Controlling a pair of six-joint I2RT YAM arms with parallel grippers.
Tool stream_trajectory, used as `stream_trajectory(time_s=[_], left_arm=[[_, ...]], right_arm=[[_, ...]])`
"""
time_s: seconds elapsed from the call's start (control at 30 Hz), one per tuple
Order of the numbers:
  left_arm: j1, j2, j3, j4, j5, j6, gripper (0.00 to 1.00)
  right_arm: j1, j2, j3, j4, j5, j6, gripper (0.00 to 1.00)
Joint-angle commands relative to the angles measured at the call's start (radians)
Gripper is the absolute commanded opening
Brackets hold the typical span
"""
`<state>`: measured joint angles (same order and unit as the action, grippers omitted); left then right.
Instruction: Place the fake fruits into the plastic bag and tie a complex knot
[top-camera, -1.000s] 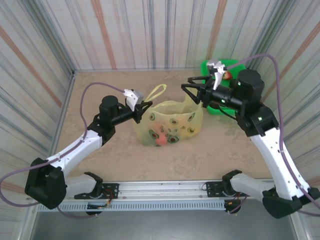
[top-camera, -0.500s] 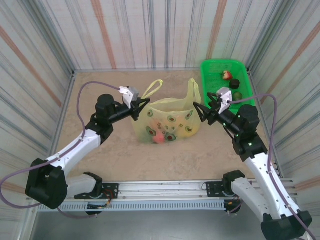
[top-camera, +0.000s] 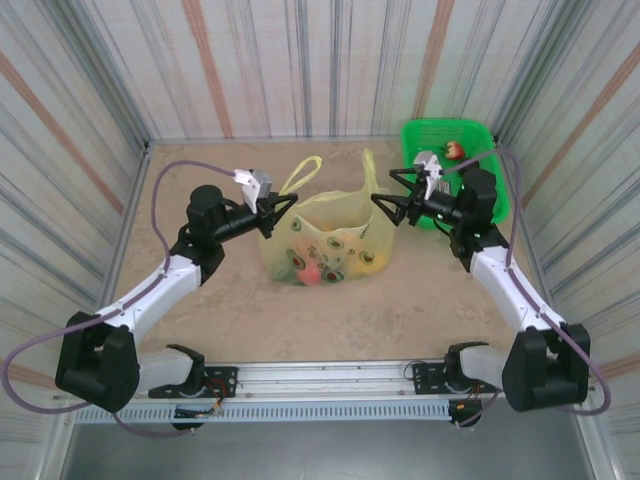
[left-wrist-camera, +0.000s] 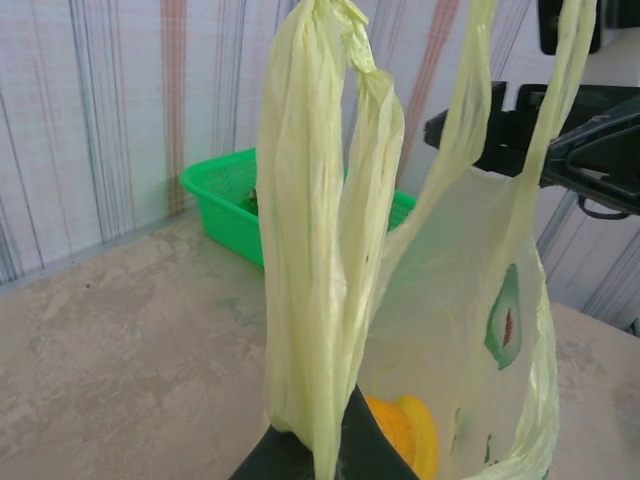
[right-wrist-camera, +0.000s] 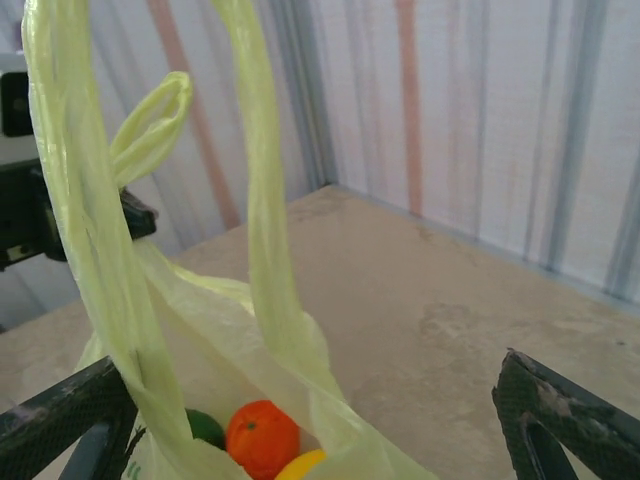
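From where I'm standing, the left pincer is pinching shut on one loop handle of the plastic bag. It is lifting that strip so it is standing up as a tall, folded ribbon, which I take to be the way of holding the mouth up and the handle ready for tying. The right pincer is hovering at the opposite side with its fingers spread wide. The other handle is rising between them without being gripped, so it looks to be lining up to take hold. The bag is sitting on the counter between the two arms, slumping a little under its load. It is thin, translucent yellow-green film, crinkling into soft pleats and showing darker printed spots. Through it the fake fruits are glinting, small, round and glossy: an orange one and a green one are nestling just below the rim. Behind the right arm a rigid bright green mesh basket is standing against the striped wall. A red fruit is lying in it, so the filling may not be quite finished, and the handles are not yet tied together.
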<state>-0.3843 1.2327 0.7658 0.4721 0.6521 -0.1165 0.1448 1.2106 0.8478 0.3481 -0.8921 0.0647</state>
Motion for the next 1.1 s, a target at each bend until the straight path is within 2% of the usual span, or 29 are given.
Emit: stream_trajectory(time_s=[0.0, 0.1, 0.17, 0.3, 0.37, 0.47, 0.53, 0.6, 0.7, 0.8, 0.9, 1.0, 1.07], left_arm=[[-0.001, 0.005, 0.021, 0.043, 0.047, -0.022, 0.0], [-0.001, 0.005, 0.021, 0.042, 0.049, -0.018, 0.0], [-0.001, 0.002, 0.021, 0.039, 0.047, -0.014, 0.0], [-0.001, 0.005, 0.019, 0.041, 0.048, -0.012, 0.0], [-0.001, 0.013, 0.021, 0.048, 0.053, -0.017, 0.0], [-0.001, 0.027, 0.028, 0.054, 0.07, -0.027, 0.0], [-0.001, 0.025, 0.029, 0.048, 0.072, -0.024, 0.0], [-0.004, 0.014, 0.034, 0.025, 0.064, -0.01, 0.0], [-0.013, 0.008, 0.049, -0.029, 0.037, 0.007, 0.0], [-0.02, 0.023, 0.099, -0.114, 0.041, 0.006, 0.0], [-0.042, 0.035, 0.14, -0.187, 0.053, 0.015, 0.0], [-0.069, 0.047, 0.17, -0.243, 0.095, 0.042, 0.0], [-0.081, 0.048, 0.175, -0.254, 0.118, 0.054, 0.0]], right_arm=[[0.037, 0.067, 0.072, 0.0, -0.056, -0.059, 0.92], [0.044, 0.137, 0.101, 0.052, -0.04, -0.03, 0.9], [0.044, 0.168, 0.121, 0.07, -0.051, -0.009, 0.84], [0.046, 0.201, 0.143, 0.081, -0.088, 0.014, 0.54], [0.045, 0.216, 0.154, 0.083, -0.11, 0.016, 0.45], [0.048, 0.233, 0.172, 0.076, -0.131, 0.015, 0.19], [0.059, 0.206, 0.164, 0.067, -0.084, -0.005, 0.15], [0.078, 0.16, 0.152, 0.012, 0.028, -0.087, 0.03], [0.116, 0.109, 0.132, -0.042, 0.101, -0.142, 0.0], [0.195, 0.027, 0.118, -0.163, 0.13, -0.318, 0.0], [0.261, -0.026, 0.087, -0.18, 0.163, -0.442, 0.0], [0.332, -0.012, 0.149, -0.351, 0.258, -0.607, 0.0], [0.355, 0.018, 0.2, -0.445, 0.282, -0.649, 0.0]])
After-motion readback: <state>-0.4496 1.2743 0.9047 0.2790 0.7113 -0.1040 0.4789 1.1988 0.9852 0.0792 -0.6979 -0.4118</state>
